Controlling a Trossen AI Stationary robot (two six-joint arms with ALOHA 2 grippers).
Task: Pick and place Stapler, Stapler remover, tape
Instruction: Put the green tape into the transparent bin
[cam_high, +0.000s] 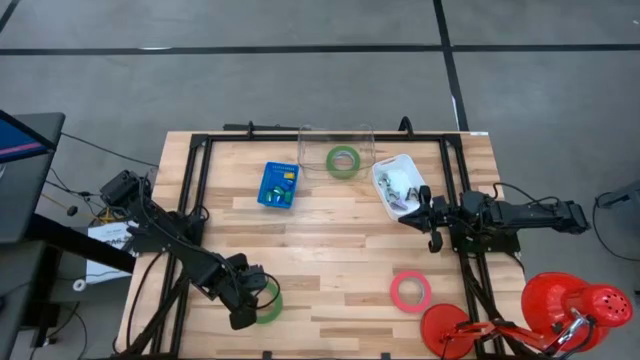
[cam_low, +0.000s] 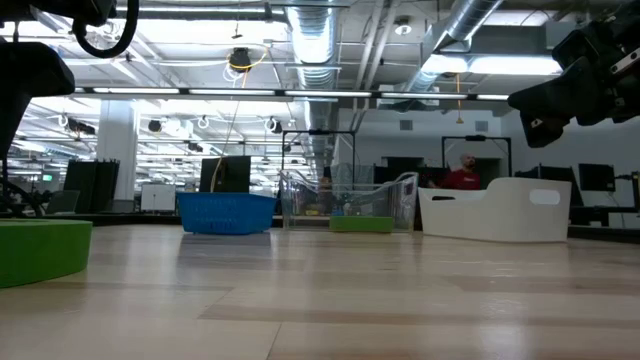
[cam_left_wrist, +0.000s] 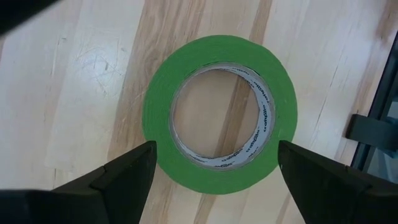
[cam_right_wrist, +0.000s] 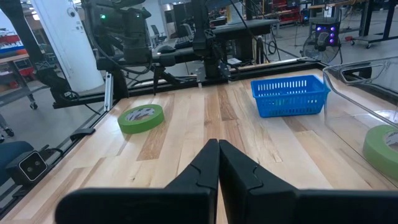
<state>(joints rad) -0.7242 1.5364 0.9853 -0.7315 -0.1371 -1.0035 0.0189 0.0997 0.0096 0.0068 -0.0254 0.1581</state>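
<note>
Near edge of the wooden bench (cam_high: 330, 270), left side: one green tape roll (cam_high: 268, 301) lying flat, open centre up, with the left gripper (cam_high: 247, 303) directly over it, fingers (cam_left_wrist: 124, 174) spread wide to either side of the roll and not touching it. Near edge, right of centre: one pinkish-red tape roll (cam_high: 410, 291), flat, alone on bare wood, well apart from both grippers. Beyond the bench's near right corner: a red object (cam_high: 560, 310) with a round base, too unclear to identify. Middle depth, right side: the right gripper (cam_high: 412, 207), fingers pressed together and holding nothing, its arm reaching in from the right edge and its tip above the near end of a white bin (cam_high: 395, 185); the bin holds small pale items that cannot be told apart. Middle depth, left of centre: a blue mesh basket (cam_high: 278, 186) with small coloured items inside, kind not discernible. Far edge, centre: a clear plastic container (cam_high: 336, 150) with a second green tape roll (cam_high: 343, 161) lying flat inside it. Room beyond, low view: a person in a red top (cam_low: 463, 175) standing far behind the bench.
</note>
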